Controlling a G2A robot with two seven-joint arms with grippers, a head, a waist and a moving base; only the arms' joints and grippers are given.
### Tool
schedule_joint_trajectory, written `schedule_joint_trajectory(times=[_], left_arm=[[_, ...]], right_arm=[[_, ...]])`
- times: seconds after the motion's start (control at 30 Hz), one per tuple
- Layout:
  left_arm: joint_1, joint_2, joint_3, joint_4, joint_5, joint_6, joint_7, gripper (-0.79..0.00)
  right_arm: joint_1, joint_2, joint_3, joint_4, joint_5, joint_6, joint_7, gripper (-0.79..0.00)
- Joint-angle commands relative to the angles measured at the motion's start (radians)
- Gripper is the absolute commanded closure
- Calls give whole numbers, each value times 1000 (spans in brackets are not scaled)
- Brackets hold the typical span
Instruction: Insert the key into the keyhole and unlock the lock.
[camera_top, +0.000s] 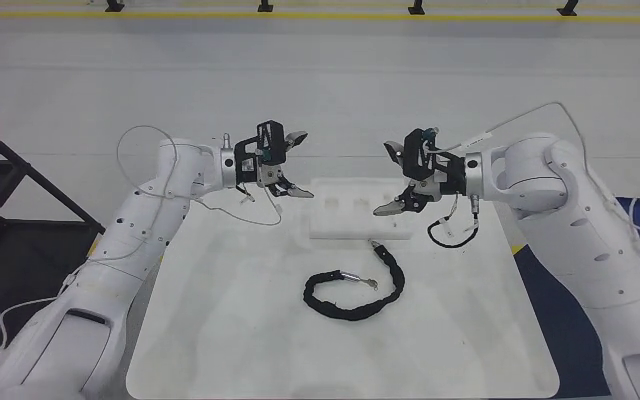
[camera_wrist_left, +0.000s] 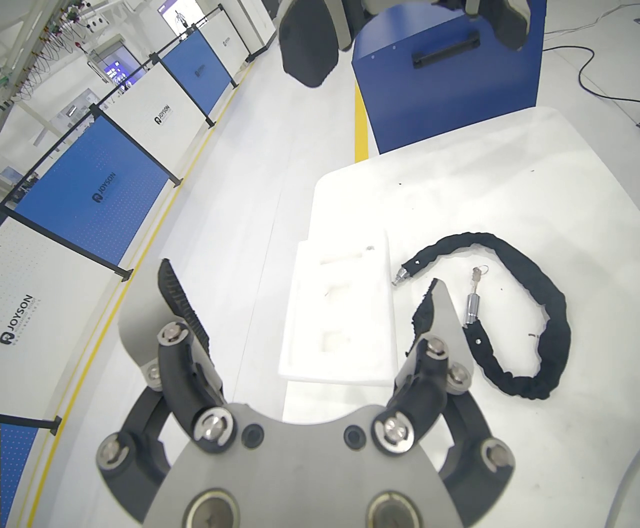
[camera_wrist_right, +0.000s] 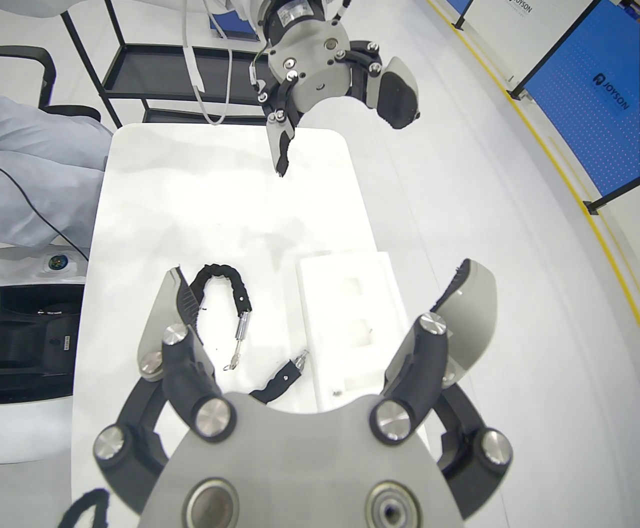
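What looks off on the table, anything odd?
The key already seems inserted in the lock cylinder, and the pin end of the chain lies apart from it, near the white foam tray. The lock looks open already.

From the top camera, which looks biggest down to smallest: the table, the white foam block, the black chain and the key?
1. table, by far the biggest.
2. foam block and chain: they cover about the same spread, so I won't rank them.
3. key, tiny.
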Motion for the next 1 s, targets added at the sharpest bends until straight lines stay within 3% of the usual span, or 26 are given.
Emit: schedule_joint_trajectory(times=[0.0, 0.3, 0.97], left_arm=[[-23, 7, 31, -9, -44, 0, -22, -785], [-90, 52, 132, -33, -254, 0, -82, -785], [-90, 52, 132, -33, -254, 0, -82, -784]], right_arm=[[3, 2, 4, -2, 4, -4, 2, -785], [3, 20, 40, -11, 3, -25, 23, -785], [3, 20, 39, -11, 3, -25, 23, -785]])
